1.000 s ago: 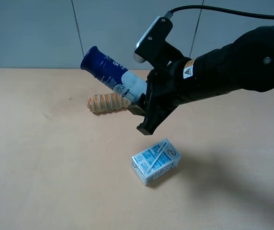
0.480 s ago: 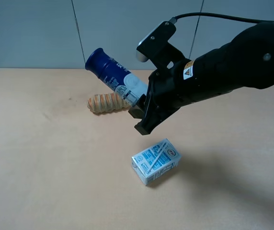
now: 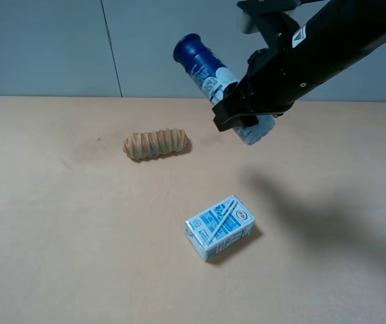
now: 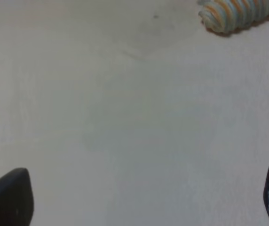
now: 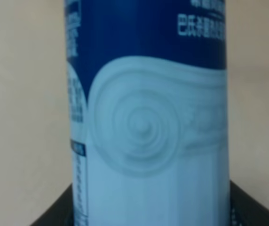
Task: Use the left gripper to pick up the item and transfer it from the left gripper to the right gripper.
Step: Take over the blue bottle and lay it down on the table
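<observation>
Over the table (image 3: 58, 236), the right end effector (image 3: 242, 121) clamps the bottle (image 3: 210, 71), cap (image 3: 189, 50) up-left.

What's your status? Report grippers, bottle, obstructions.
Right gripper shut on bottle, held tilted above the table. Left gripper open, holding nothing. Bread roll and carton lie on the table, apart from the bottle.

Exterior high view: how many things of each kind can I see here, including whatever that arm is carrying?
Bottle: 1, blue and white, held in the air by the right end effector
Bread roll: 1, on the table
Carton: 1, on the table
Total: 3
</observation>
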